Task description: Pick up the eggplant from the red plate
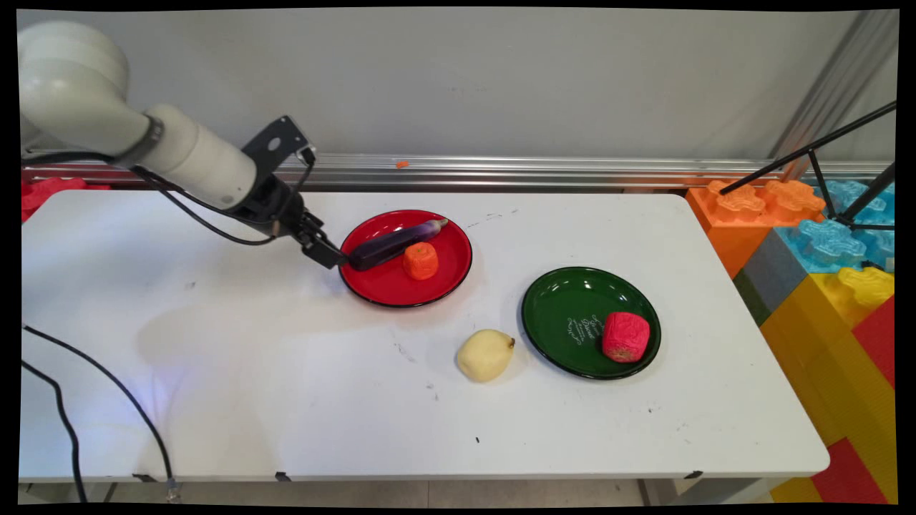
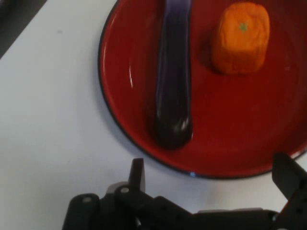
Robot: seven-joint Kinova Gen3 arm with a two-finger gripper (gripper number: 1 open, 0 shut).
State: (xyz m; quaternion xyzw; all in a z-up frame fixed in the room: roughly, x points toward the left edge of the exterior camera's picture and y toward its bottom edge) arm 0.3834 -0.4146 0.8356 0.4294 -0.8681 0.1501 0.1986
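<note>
A round red plate [image 1: 386, 286] holds a long purple eggplant [image 1: 393, 244] and an orange lump [image 1: 420, 260]. The black end effector [image 2: 211, 178] hangs spread wide at the plate's edge, holding nothing.

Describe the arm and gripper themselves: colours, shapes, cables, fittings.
The arm is built of rounded, glossy white links, tapering to a white cylindrical wrist with a black ring. A black angled bracket sits on the wrist. Thin black cables loop beneath it. The gripper is black, with a jointed linkage and two slim fingers.
</note>
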